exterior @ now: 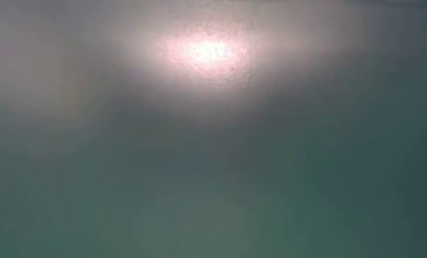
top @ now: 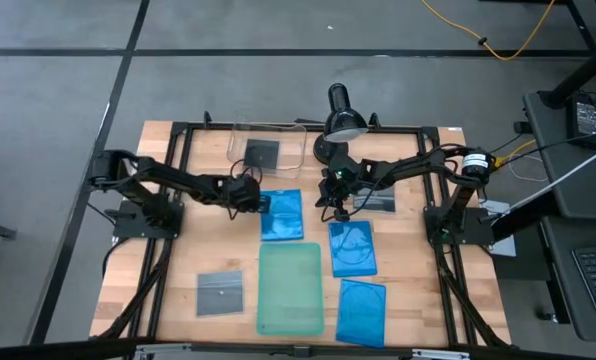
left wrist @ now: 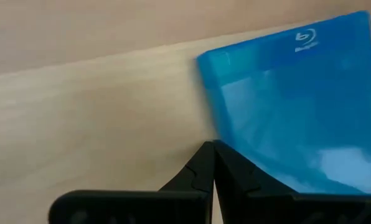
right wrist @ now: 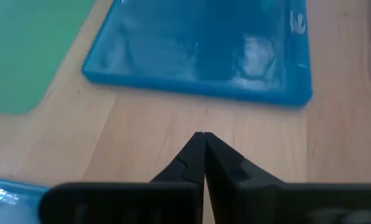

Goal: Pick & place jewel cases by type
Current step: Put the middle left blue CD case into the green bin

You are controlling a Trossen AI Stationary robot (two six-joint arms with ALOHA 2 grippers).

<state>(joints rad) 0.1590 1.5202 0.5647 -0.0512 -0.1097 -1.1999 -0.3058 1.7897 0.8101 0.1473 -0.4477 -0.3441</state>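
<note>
One grey case [top: 262, 153] lies in the clear bin [top: 300, 133]; five cases wait on the table [top: 168, 290]. My left gripper [top: 261, 204] and right gripper [top: 342, 212] are both pressed together, empty.

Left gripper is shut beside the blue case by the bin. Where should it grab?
Probably the near long edge of the blue case: it lies flat, so open the left gripper, slide one finger under that rim and pinch from the left arm's side.

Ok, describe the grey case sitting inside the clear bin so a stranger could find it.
Start at the black lamp on the table's far edge. Left of it stands the clear bin, and the dark grey case lies flat inside. It is the only case enclosed by walls; every other case rests on bare wood.
</note>
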